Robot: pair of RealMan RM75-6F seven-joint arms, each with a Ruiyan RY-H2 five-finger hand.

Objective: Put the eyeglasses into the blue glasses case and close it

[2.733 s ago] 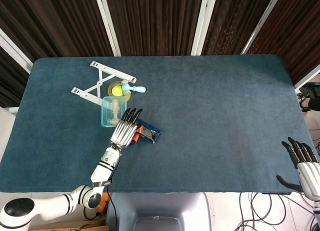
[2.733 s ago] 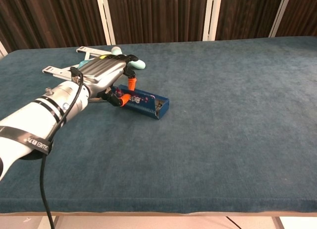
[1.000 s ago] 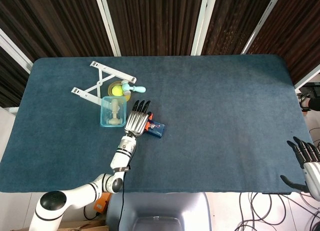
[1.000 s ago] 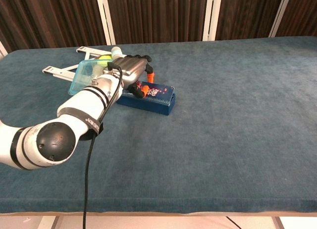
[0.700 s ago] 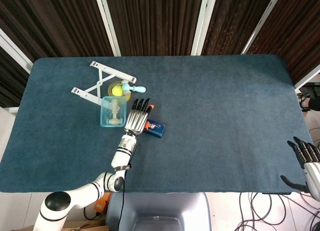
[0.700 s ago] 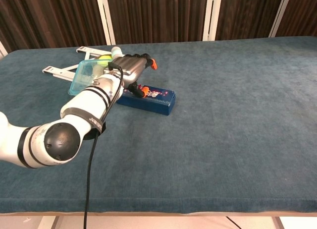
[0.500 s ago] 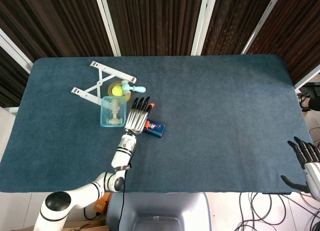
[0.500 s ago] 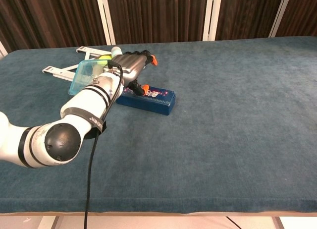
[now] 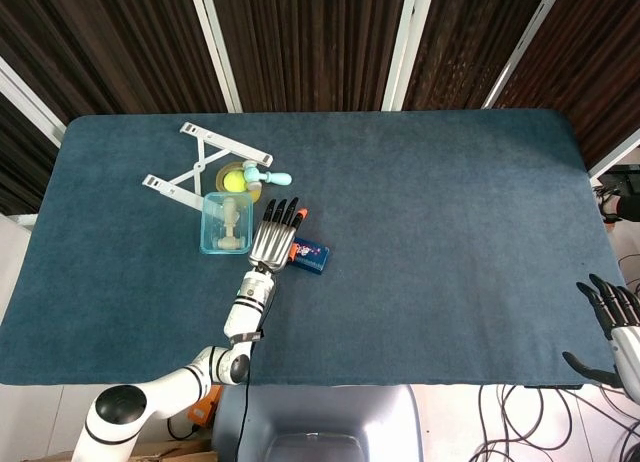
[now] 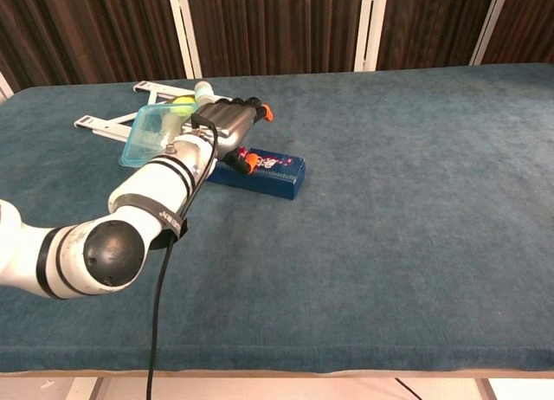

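Head view: one blue glasses case lies lid-down, closed, mid-left on table; eyeglasses not visible, prob. inside. Left hand spread flat over case's left end, holding nothing. Right hand open, idle at table edge. Closing step looks done; next: lift left hand clear w/o dragging case.

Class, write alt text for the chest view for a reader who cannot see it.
The robot's left hand, fingers extended, hovers over the near end of a closed blue glasses case on a blue-covered table. Behind it sit a clear teal container and a white folding stand.
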